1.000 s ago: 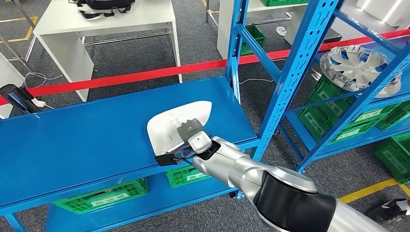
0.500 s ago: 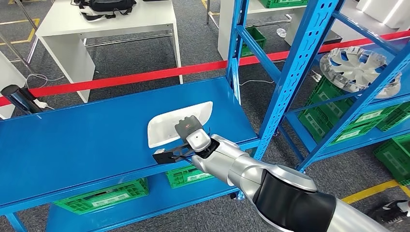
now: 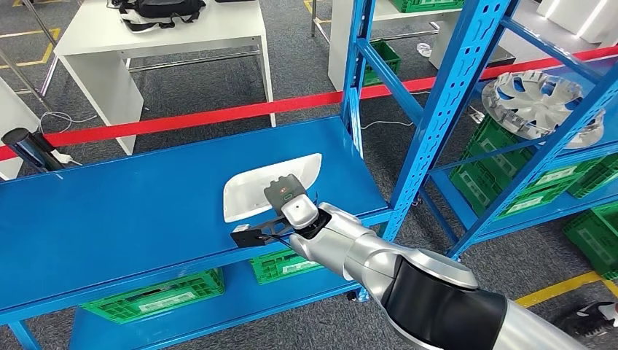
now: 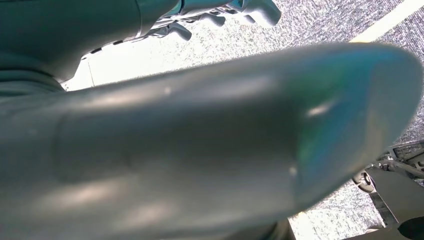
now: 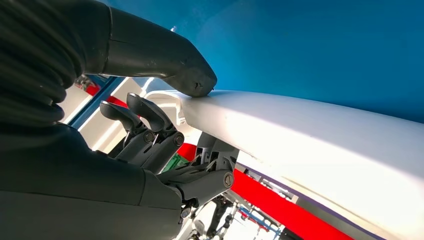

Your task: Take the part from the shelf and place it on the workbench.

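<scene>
Right hand (image 3: 291, 211) grips the white part (image 3: 251, 191) at its near edge, thumb (image 5: 165, 60) beneath, fingers (image 5: 145, 125) curled over the top. Part lies flat on the blue counter (image 3: 131, 211), just beyond the hand. Placement looks done; best let go gently, then draw back low without dragging it. Left hand (image 4: 220, 12) hangs by the floor, fingers open, grasp unclear.
</scene>
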`<state>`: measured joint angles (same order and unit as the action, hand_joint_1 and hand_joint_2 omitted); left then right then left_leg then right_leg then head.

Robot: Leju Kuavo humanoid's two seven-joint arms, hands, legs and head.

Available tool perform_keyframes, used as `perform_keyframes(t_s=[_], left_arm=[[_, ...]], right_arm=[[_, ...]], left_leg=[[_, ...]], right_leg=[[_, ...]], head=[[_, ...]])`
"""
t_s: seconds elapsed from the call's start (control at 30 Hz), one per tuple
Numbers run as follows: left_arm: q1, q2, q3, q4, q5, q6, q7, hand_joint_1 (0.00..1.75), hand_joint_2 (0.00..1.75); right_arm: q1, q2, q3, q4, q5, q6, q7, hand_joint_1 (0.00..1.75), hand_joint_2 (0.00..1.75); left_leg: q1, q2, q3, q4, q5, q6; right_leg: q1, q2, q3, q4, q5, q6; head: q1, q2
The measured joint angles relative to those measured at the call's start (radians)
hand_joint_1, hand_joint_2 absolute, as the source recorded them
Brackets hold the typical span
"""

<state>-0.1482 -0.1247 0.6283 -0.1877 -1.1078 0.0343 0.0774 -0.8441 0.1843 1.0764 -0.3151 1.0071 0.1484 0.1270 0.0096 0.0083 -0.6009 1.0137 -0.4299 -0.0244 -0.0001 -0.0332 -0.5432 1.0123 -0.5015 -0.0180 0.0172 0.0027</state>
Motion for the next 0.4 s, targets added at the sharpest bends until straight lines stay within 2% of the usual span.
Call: perform_keyframes(t_s=[0.3, 0.37, 0.4], left_arm=[[0.0, 0.0, 0.0, 0.0, -0.004, 0.0, -0.006, 0.0, 0.0], [0.0, 0.0, 0.0, 0.0, -0.005, 0.0, -0.023, 0.0, 0.87], [0.0, 0.0, 0.0, 0.0, -0.005, 0.0, -0.028, 0.0, 1.16]], right_arm=[[-0.001, -0.002, 0.0, 0.0, -0.001, -0.005, -0.001, 1.75, 1.75], [-0.001, -0.005, 0.0, 0.0, -0.004, -0.017, -0.002, 1.75, 1.75], [0.0, -0.006, 0.0, 0.0, -0.005, -0.021, -0.003, 1.75, 1.75]], left_leg=[[0.0, 0.0, 0.001, 0.0, 0.0, 0.0], [0.0, 0.0, 0.001, 0.0, 0.0, 0.0], [0.0, 0.0, 0.001, 0.0, 0.0, 0.0]], right_leg=[[0.0, 0.0, 0.001, 0.0, 0.0, 0.0], [0.0, 0.0, 0.001, 0.0, 0.0, 0.0], [0.0, 0.0, 0.001, 0.0, 0.0, 0.0]], head=[[0.0, 0.0], [0.0, 0.0], [0.0, 0.0]])
